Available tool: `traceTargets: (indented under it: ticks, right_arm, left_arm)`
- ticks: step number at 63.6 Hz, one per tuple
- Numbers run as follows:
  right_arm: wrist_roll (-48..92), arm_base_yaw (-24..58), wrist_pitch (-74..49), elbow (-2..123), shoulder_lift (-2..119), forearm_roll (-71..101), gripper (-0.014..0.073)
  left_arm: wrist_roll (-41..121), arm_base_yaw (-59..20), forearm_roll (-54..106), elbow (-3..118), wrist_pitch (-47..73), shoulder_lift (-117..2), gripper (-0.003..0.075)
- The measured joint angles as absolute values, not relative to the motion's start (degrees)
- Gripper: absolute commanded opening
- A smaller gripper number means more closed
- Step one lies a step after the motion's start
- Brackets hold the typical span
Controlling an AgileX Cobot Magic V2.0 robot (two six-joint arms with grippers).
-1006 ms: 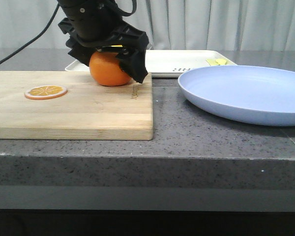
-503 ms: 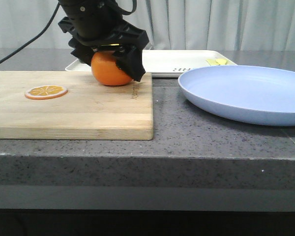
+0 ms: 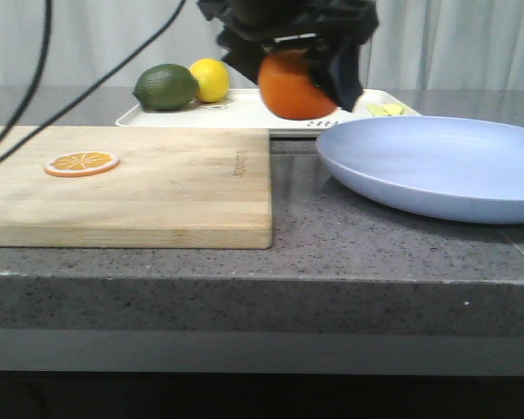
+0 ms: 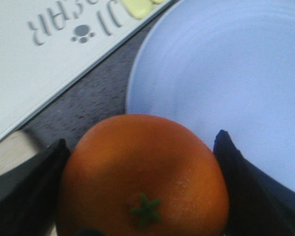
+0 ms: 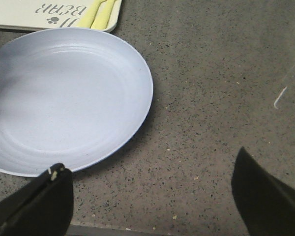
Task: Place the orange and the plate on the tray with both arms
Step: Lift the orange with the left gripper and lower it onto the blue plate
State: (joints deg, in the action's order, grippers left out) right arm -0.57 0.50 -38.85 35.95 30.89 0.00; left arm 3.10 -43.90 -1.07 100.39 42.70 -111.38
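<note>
My left gripper (image 3: 299, 77) is shut on the orange (image 3: 295, 85) and holds it in the air above the near edge of the cream tray (image 3: 279, 112), by the plate's left rim. In the left wrist view the orange (image 4: 143, 177) sits stem up between the two dark fingers (image 4: 246, 187). The lavender-blue plate (image 3: 437, 166) lies on the counter at the right, in front of the tray; it also shows in the right wrist view (image 5: 64, 98). My right gripper (image 5: 152, 196) is open and empty over the bare counter beside the plate; it is out of the front view.
A wooden cutting board (image 3: 157, 188) with a flat orange slice (image 3: 81, 162) lies at the left. A green lime (image 3: 166, 87) and a yellow lemon (image 3: 211, 78) sit on the tray's left end. A pale yellow item (image 3: 386, 110) lies on its right end.
My left gripper has lifted the orange off the cutting board and carried it right, to above the tray's near edge. The lime and lemon are now uncovered.
</note>
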Motion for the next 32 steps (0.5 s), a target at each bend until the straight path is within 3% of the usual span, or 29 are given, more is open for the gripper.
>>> traceTargets:
  ticks: [25,32]
  right_arm:
    - [-0.6,0.5,-38.7,36.0,30.9,0.0,0.0657]
    - [-0.6,0.5,-38.7,36.0,30.9,0.0,0.0657]
  left_arm:
    - [3.1,-51.0,-1.1,113.2,43.2,-123.8,0.0424]
    - [3.1,-52.1,-1.1,116.1,43.6,-126.0,0.0487]
